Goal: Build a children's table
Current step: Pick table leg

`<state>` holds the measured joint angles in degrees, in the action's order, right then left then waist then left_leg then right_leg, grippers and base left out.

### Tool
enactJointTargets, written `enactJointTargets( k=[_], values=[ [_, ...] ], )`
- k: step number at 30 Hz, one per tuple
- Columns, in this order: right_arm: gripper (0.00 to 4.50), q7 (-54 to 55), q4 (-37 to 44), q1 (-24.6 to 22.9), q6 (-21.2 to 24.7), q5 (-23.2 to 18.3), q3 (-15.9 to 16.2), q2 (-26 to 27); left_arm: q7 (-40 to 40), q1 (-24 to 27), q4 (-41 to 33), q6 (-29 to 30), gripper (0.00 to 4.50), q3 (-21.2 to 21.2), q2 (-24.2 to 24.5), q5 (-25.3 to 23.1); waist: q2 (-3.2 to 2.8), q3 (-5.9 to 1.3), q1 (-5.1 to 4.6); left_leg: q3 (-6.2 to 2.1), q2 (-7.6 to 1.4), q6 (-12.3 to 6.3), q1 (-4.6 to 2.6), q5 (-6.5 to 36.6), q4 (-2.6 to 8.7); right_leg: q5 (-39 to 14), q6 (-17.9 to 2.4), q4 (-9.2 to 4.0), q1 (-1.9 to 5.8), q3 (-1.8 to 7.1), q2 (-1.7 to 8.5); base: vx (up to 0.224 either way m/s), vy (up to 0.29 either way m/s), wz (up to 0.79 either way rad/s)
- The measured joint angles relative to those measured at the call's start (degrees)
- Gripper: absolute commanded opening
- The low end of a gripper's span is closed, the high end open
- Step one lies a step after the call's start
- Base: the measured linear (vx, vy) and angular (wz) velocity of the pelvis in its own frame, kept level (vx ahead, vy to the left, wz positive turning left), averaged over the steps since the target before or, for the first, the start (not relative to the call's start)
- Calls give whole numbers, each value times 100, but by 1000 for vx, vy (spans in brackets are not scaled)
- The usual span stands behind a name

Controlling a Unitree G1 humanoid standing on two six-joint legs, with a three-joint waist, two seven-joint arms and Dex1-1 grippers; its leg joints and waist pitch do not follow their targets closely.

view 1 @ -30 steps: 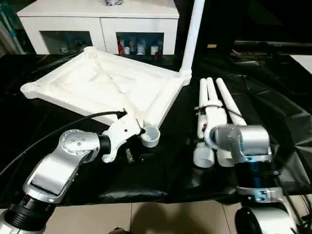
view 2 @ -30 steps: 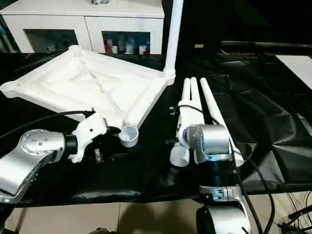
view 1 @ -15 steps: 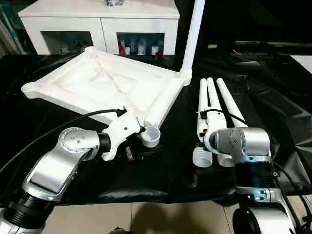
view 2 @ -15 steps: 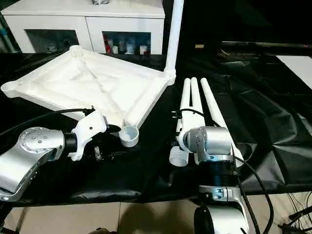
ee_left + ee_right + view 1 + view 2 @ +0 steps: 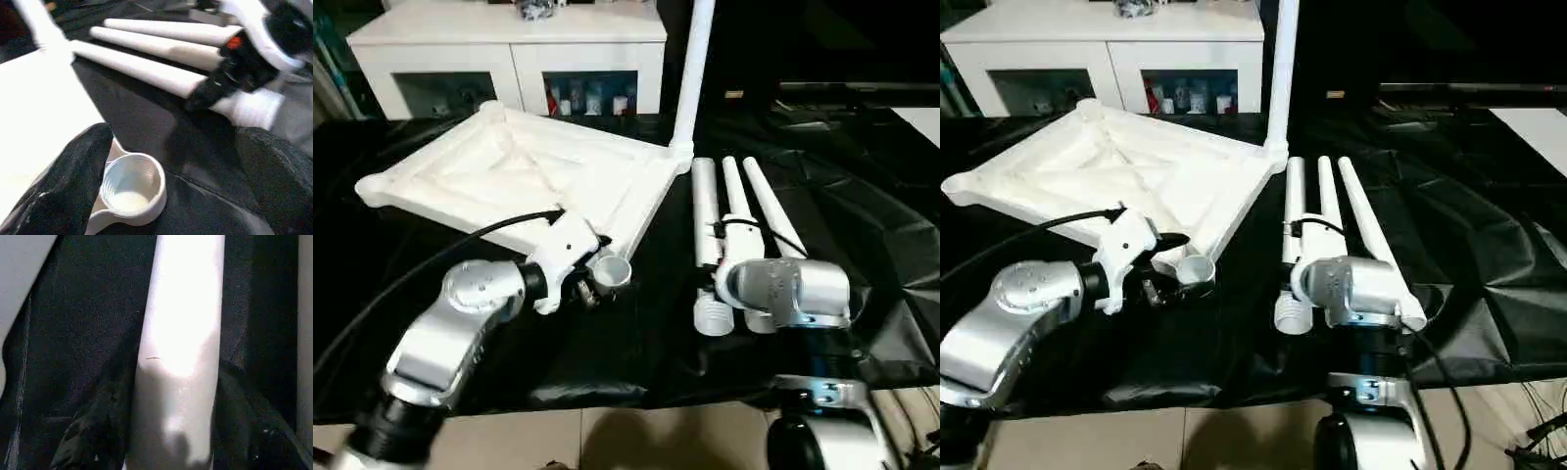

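Left eye view: tabletop [image 5: 524, 176] lies underside-up, upper left on the counter [image 5: 862, 245], sockets exposed. One leg [image 5: 693, 73] stands fitted. Left gripper [image 5: 166, 166] spread wide around near socket [image 5: 131, 188]. Right gripper [image 5: 176, 431] straddles loose leg [image 5: 183, 333]; grip uncertain.

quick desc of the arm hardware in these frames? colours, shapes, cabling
Both forearms are silver metal cylinders with round joint caps. The left arm ends in a white wrist housing, with a black cable arcing along it to the left gripper, whose fingers are black and rounded. The right arm has black collars lower down.
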<state>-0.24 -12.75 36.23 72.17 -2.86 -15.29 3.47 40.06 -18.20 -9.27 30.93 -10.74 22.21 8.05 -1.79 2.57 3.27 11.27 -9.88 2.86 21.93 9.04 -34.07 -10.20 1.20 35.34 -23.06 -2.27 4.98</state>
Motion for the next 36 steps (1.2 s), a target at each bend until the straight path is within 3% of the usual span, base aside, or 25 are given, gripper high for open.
enactJointTargets(
  k=[8, 11, 15, 18, 25, 30, 34, 36],
  values=[
    [194, 232, -40, 9, -334, -5, -127, 153, -610, -272, 405, -18, 450, 418, -546, 124, -9, 3, 7, -7, 2, 1, -4, -1, 0, 3, 2, -9, -3, -2, 0, 0, 0, 0],
    [193, 312, 121, -131, -1206, -68, -244, 254, -807, -447, 412, -109, 450, 423, -696, 108, -10, 7, 16, -5, 2, 1, 15, -1, 2, 7, 6, -13, -17, -1, 1, 0, 0, 0],
    [192, -128, 702, -252, -2867, -157, -86, 77, -1095, -724, 428, -145, 450, 605, -1059, 215, -7, 7, 45, -3, 2, -2, 34, 1, 7, 11, 10, -25, -24, -3, 2, 0, 0, 0],
    [192, -425, 1122, -195, -3543, -416, -135, 132, -1206, -921, 427, -115, 450, 742, -1291, 368, -4, 6, 36, 1, 3, -13, 37, 8, 21, 20, -8, -31, -29, -4, 1, 0, 0, 0],
    [192, -922, 1281, -160, -3914, -488, -83, -236, -1516, -1042, 452, -39, 450, 882, -1570, 590, 1, 8, 14, 3, 2, -16, 45, 10, 28, 14, -14, -35, -36, -8, 0, 0, 0, 0],
    [192, -2443, 2055, -464, -4118, -1225, 505, -529, -1549, -1204, 376, 2, 450, 993, -1550, 618, 44, 27, 24, 3, -1, -17, 46, 9, 27, 13, -12, -35, -36, -11, 1, 0, 0, 0],
    [192, -3421, 2370, -523, -4109, -1961, 609, -730, -1527, -1784, 246, 491, 450, 1777, -1863, 1788, 130, 44, 122, 2, -2, -21, 52, 10, 11, 19, -22, -34, -33, -14, 2, 0, 0, 0],
    [192, -3641, 2372, -595, -4071, -2113, 613, -847, -1515, -1916, 201, 761, 450, 2067, -1855, 2222, 143, 40, 164, 3, 0, -26, 52, 14, 3, 20, -24, -35, -30, -12, 4, 0, 0, 0]
  ],
)
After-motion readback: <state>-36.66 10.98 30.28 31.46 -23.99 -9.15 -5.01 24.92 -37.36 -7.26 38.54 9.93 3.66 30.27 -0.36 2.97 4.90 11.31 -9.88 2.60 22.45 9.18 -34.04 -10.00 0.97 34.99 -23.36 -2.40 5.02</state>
